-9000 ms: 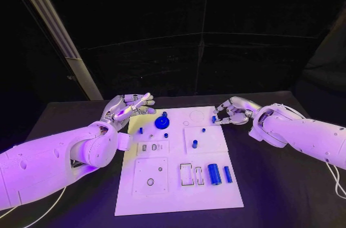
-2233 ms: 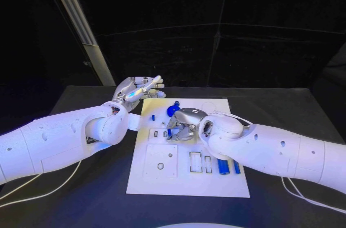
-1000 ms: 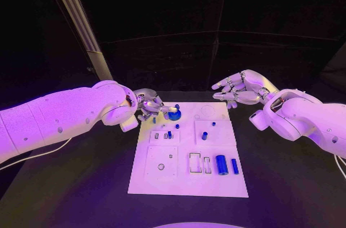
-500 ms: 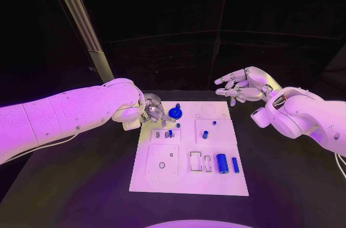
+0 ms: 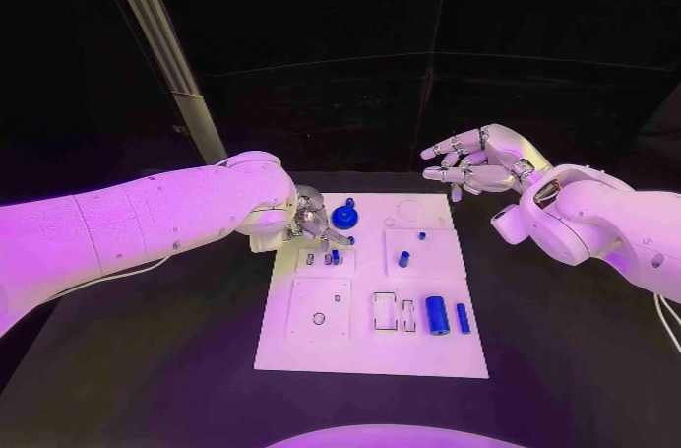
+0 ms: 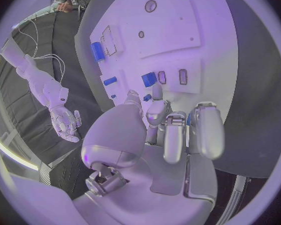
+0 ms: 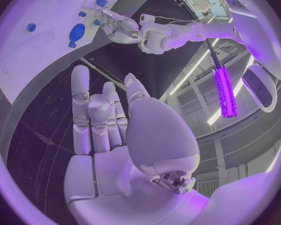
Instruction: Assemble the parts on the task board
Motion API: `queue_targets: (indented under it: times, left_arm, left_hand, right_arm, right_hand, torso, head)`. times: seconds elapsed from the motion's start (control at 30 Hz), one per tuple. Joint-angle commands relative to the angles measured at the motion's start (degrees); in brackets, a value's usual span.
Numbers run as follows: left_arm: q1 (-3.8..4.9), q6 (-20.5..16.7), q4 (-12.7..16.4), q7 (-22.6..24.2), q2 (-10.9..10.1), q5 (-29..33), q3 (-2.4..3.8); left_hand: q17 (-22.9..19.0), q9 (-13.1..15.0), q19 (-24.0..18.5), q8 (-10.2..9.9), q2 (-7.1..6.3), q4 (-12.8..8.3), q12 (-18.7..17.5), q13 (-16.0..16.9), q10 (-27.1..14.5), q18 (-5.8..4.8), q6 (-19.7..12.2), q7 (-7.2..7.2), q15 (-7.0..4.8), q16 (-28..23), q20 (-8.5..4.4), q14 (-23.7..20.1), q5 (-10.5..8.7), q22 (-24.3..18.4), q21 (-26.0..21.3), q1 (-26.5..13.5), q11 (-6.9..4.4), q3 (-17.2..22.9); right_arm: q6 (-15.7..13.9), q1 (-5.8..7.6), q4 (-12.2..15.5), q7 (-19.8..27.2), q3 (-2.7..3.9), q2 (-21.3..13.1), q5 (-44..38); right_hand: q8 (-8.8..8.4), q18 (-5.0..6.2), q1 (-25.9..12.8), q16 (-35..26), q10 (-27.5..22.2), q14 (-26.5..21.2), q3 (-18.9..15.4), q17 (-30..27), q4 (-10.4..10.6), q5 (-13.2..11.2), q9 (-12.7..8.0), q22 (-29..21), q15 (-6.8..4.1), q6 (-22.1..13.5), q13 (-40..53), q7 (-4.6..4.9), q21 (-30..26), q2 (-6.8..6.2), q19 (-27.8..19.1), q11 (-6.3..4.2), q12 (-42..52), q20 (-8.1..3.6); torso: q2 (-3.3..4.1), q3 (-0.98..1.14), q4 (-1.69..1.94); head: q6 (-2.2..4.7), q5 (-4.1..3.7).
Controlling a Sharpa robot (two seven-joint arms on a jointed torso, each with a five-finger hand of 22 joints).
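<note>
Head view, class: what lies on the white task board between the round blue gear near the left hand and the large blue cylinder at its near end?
Between the round blue gear and large blue cylinder on the white task board stands a small blue peg, seen in the head view.

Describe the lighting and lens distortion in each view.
Head view: purple light washes both arms and the task board; the background is near black. Left wrist view: fisheye bends the board's straight edges, and the left hand looms large. Right wrist view: same bending; a bright purple light strip glows beyond the open right hand.
</note>
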Motion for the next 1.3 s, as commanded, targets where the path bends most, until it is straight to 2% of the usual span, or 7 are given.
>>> queue_targets:
  times: [0.03, 0.13, 0.3, 0.57, 1.3]
  left_arm:
    - [0.11, 2.81, -0.48, -0.76, 0.53, -0.73, -0.25]
    - [0.11, 3.16, -0.7, -0.82, 0.81, -0.73, -0.4]
    - [0.11, 3.4, -0.96, -0.88, 1.13, -0.73, -0.5]
    - [0.1, 3.48, -1.31, -0.98, 1.7, -0.74, -0.53]
    - [-0.08, 3.72, -2.94, -1.08, 3.33, -0.73, -0.74]
  left_hand:
    - [15.07, 0.19, 0.49, 0.3, -0.53, 0.03, -0.01, -0.2, -0.44, -0.79, -0.51, 0.06, -0.39, 0.17, 0.05, 6.05, 0.18, 0.08, 0.2, 0.1, -0.24, -0.45]
    - [15.07, 0.24, 0.48, 0.34, -0.49, 0.04, -0.05, -0.24, -0.48, -0.79, -0.57, 0.07, -0.39, 0.17, 0.05, 6.05, 0.19, 0.07, 0.19, 0.13, -0.23, -0.44]
    - [15.07, 0.39, 0.47, 0.44, -0.34, 0.07, -0.09, -0.28, -0.55, -0.79, -0.72, 0.08, -0.37, 0.17, 0.06, 6.05, 0.2, 0.05, 0.17, 0.2, -0.22, -0.39]
    - [15.07, 0.71, 0.46, 0.68, -0.01, 0.06, -0.13, -0.33, -0.65, -0.79, -0.99, 0.11, -0.34, 0.17, 0.09, 6.05, 0.21, 0.09, 0.18, 0.45, -0.19, -0.25]
    - [15.07, 2.23, 0.41, 1.77, 0.76, -0.93, -0.02, -0.2, -0.76, -0.78, -2.03, 0.15, -0.28, 0.17, 0.17, 6.05, 0.23, 0.25, 0.19, 2.73, -0.15, 1.1]
  right_arm:
    - [-0.61, 0.12, -0.05, -0.14, 0.06, 0.16, 0.1]
    - [-0.57, 0.12, 0.03, -0.29, 0.06, 0.17, 0.09]
    - [-0.36, 0.12, 0.34, -0.57, 0.06, 0.17, -0.07]
    - [-0.2, 0.12, 0.52, -0.93, 0.05, 0.02, -0.31]
    - [-0.44, 0.11, -0.09, -0.56, 0.05, 1.06, -0.35]
  right_hand:
    - [0.45, 0.21, 0.62, 0.36, -0.46, -0.48, -0.38, 0.08, -0.01, 0.49, 0.09, 0.15, 0.17, -0.47, 0.04, -0.12, 0.28, 0.05, -0.56, 0.02, 0.36, 0.08]
    - [0.53, 0.22, 0.62, 0.44, -0.58, -0.54, -0.4, 0.09, 0.02, 0.77, 0.1, 0.22, 0.19, -0.54, 0.03, -0.1, 0.35, 0.09, -0.63, 0.04, 0.49, 0.1]
    - [0.63, 0.22, 0.59, 0.5, -0.74, -0.65, -0.43, 0.06, 0.08, 1.09, 0.11, 0.31, 0.21, -0.66, 0.0, -0.08, 0.44, 0.15, -0.74, 0.06, 0.66, 0.13]
    - [0.7, 0.21, 0.56, 0.42, -0.99, -0.85, -0.46, -0.13, 0.15, 1.35, 0.09, 0.41, 0.26, -0.88, -0.05, -0.02, 0.51, 0.22, -0.89, 0.12, 0.81, 0.17]
    - [1.06, 0.21, 1.2, -0.19, -1.81, -1.68, -0.23, -1.13, -0.07, 2.35, 0.11, 0.68, 0.4, -1.37, -0.39, 0.1, 0.68, 0.36, -1.51, 0.23, 1.14, 0.31]
  torso:
    - [-0.05, 0.0, 0.13]
    - [-0.05, 0.01, 0.12]
    - [-0.09, 0.04, 0.0]
    - [-0.03, -0.05, 0.15]
    - [-0.07, 0.04, 0.21]
  head:
    - [-0.25, 0.23]
    - [-0.3, 0.51]
    - [-0.49, 0.26]
    - [-0.72, 0.13]
    - [-1.15, 0.19]
